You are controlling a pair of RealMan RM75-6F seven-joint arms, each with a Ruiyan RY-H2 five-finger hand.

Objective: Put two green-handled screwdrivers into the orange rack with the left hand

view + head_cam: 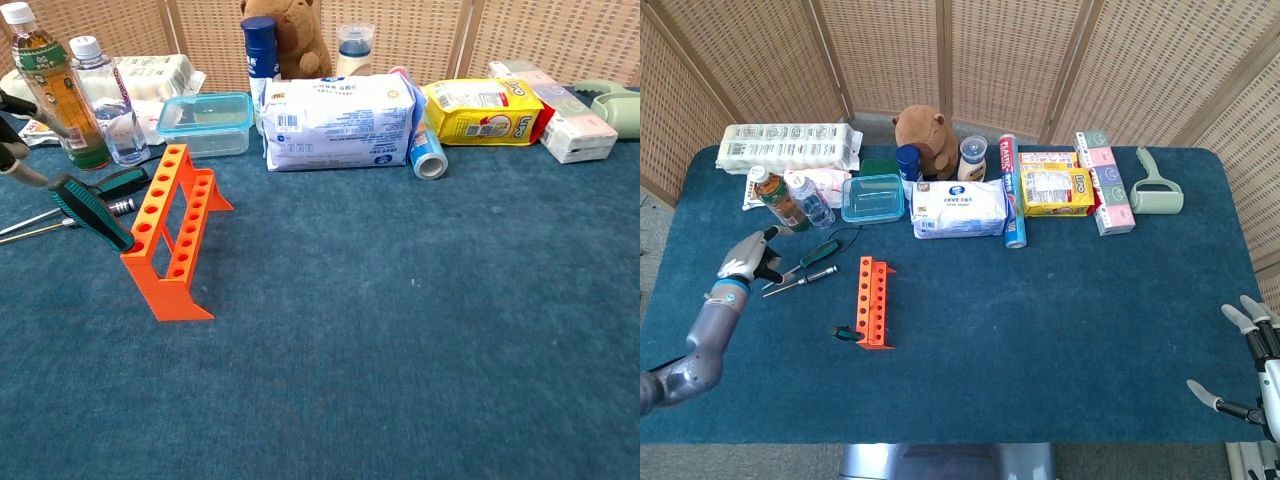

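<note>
The orange rack (873,302) (175,225) stands left of centre on the blue table. One green-handled screwdriver (848,333) (92,212) sticks out at a slant from the rack's near end. Two more screwdrivers lie side by side to the rack's left: one (812,256) (125,181) further back, the other (810,276) (100,207) nearer. My left hand (748,258) hovers just left of their shafts, fingers apart, holding nothing; the chest view shows only its fingertips (18,168) at the left edge. My right hand (1252,362) rests open at the table's near right corner.
A tea bottle (778,198) and a water bottle (817,208) stand just behind the loose screwdrivers, with a clear lidded box (872,197) beside them. A wipes pack (960,208), plush toy (927,130), snack packs and a lint roller (1157,188) line the back.
</note>
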